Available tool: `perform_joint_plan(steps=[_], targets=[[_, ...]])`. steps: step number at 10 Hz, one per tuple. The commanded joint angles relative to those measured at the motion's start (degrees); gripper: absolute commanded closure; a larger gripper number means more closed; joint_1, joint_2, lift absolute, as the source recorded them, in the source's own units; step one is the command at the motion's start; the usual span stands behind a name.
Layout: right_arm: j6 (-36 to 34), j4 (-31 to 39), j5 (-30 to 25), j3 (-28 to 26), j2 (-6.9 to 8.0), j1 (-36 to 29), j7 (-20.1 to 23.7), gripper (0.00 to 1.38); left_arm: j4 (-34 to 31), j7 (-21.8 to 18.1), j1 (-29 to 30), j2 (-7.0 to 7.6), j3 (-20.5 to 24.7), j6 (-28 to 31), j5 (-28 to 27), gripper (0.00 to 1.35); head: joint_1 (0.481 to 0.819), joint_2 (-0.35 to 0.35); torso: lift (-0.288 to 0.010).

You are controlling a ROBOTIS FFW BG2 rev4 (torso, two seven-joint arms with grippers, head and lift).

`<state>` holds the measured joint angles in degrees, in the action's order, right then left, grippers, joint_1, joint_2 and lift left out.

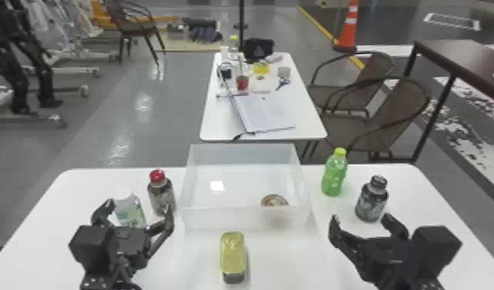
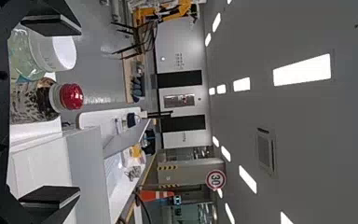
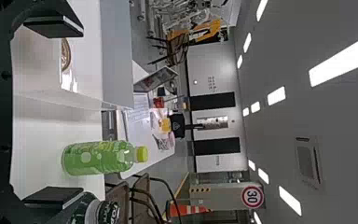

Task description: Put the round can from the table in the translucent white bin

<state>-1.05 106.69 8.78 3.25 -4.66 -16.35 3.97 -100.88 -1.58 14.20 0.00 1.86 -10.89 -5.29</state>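
Okay, can (image 1: pixel 274 200) inside the bin (image 1: pixel 222 219), near its right wall.

White panels (image 2: pixel 302 71) glow overhead against a dim grey ceiling (image 2: pixel 317 140), and I get a brightly lit bench (image 1: pixel 84 193), one hard glint (image 1: pixel 217 186) inside the bin (image 1: pixel 244 154), and pale streaks of glare on the floor (image 1: pixel 168 115).

Left gripper (image 1: pixel 138 207) sits at the head view's lower left, right gripper (image 1: pixel 360 218) at its lower right, both spread wide, pointing up-frame.
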Motion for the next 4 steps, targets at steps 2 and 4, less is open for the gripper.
perform_joint_plan(steps=[2, 4], targets=[[0.00, 0.10, -0.52, 0.00, 0.17, -0.09, -0.02, 0.10, -0.64, 0.17, 0.48, -0.15, 0.07, 0.43, -0.16, 0.10, 0.549, 0.000, -0.100], [1.67, 0.10, -2.37, 0.00, 0.79, -0.44, -1.16, 0.11, -1.07, 0.17, 0.66, -0.15, 0.16, 0.43, -0.60, 0.10, 0.549, 0.000, -0.100]])
